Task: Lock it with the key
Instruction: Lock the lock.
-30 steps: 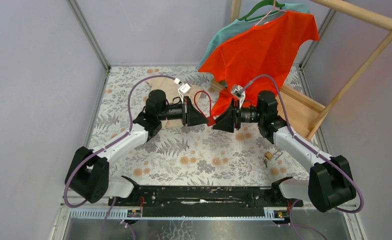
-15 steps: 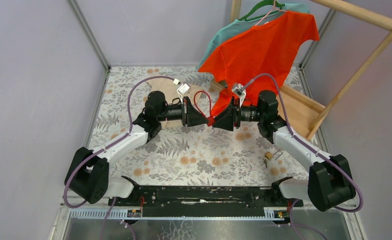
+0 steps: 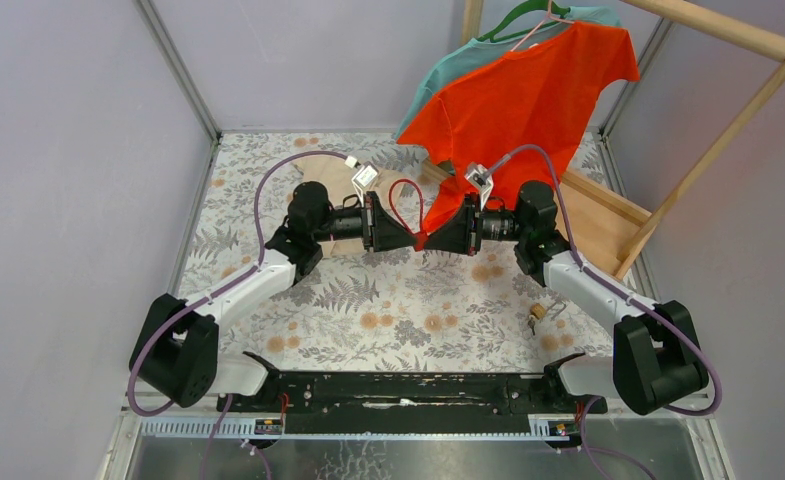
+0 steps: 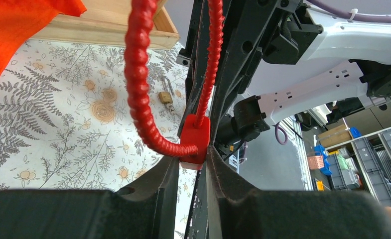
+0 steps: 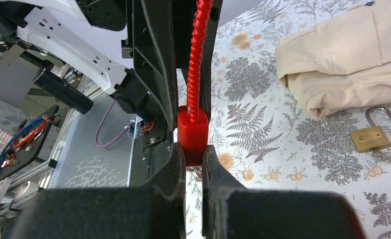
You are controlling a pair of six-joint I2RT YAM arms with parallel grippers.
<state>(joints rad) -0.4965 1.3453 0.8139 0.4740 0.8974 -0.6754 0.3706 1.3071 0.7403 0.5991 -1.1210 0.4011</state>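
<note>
A red cable lock, a small red block [image 3: 421,241] with a ribbed red cable loop [image 3: 405,200], hangs in the air between both grippers over the table's middle. My left gripper [image 3: 412,240] is shut on the red block [image 4: 194,139], fingers on either side of it. My right gripper [image 3: 432,241] meets it from the other side. In the right wrist view the block [image 5: 192,132] sits at my fingertips [image 5: 175,157], and a small metal key with a ring [image 5: 198,172] shows pinched in the narrow gap under it. Most of the key is hidden.
A brass padlock [image 3: 538,312] with keys lies on the floral table near the right arm, and also shows in the right wrist view [image 5: 370,138]. A folded beige cloth [image 5: 342,55] lies behind the grippers. Orange and teal shirts [image 3: 528,100] hang on a wooden rack [image 3: 708,150] at back right.
My right gripper has moved left and closed the gap to the red lock block. The left gripper has held the lock nearly still.
</note>
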